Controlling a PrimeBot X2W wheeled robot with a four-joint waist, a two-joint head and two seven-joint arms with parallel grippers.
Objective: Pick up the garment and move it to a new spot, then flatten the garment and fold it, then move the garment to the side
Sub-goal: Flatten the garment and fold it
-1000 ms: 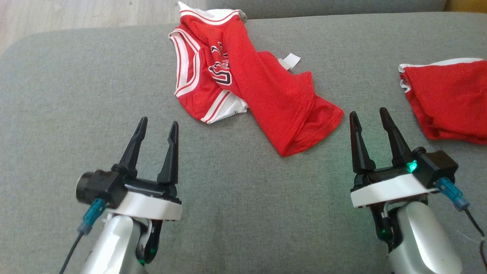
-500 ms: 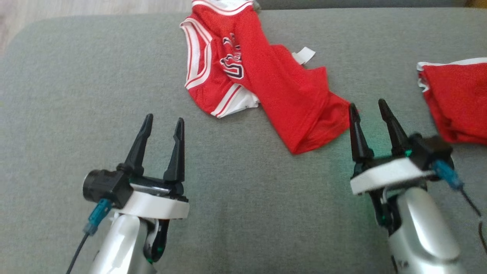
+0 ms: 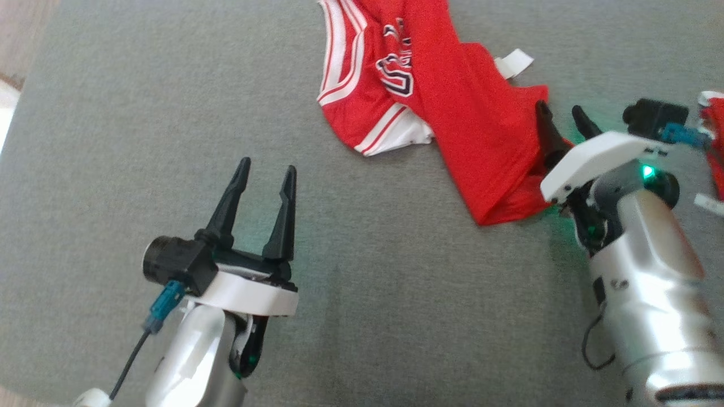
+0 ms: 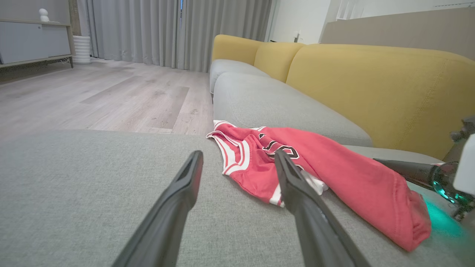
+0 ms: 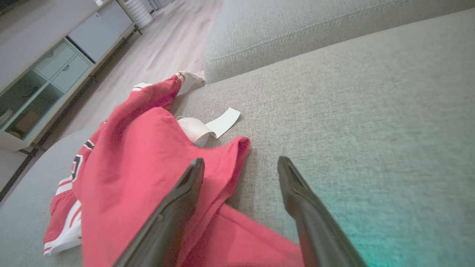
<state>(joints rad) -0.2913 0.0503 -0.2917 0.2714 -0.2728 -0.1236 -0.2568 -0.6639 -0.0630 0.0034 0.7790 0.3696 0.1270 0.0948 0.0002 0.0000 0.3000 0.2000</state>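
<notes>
Lying crumpled on a grey cushion (image 3: pixel 396 316), the red jersey (image 3: pixel 452 113) takes up the upper middle of the head view.
Its white-striped part sits toward the top of the frame and its plain red end runs down to the right. The right gripper (image 3: pixel 560 107), at the right of the frame, has its fingers apart and empty, one over the jersey's right edge, one over bare cushion; contact cannot be told. The left gripper (image 3: pixel 267 165), at lower left, is also spread and empty, well apart from the jersey. Another red cloth (image 3: pixel 714 121) shows at the right edge. A white tag (image 3: pixel 515 62) lies beside the jersey's upper right.
</notes>
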